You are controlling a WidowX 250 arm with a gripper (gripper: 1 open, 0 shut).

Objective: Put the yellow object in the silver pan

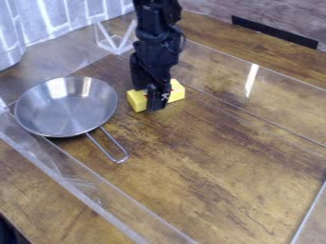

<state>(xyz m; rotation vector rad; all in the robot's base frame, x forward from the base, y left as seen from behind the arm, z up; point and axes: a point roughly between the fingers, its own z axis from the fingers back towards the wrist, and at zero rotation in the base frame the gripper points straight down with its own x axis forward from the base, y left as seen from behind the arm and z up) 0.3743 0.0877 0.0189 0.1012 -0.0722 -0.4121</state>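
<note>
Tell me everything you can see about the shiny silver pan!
The silver pan is round, shallow and shiny, and looks like metal. Nothing is inside it. A thin wire loop handle sticks out from its rim toward the camera. It sits flat on the wooden table, at the left side. The yellow object lies just to its right, close to the rim; whether they touch is hard to tell.
</note>
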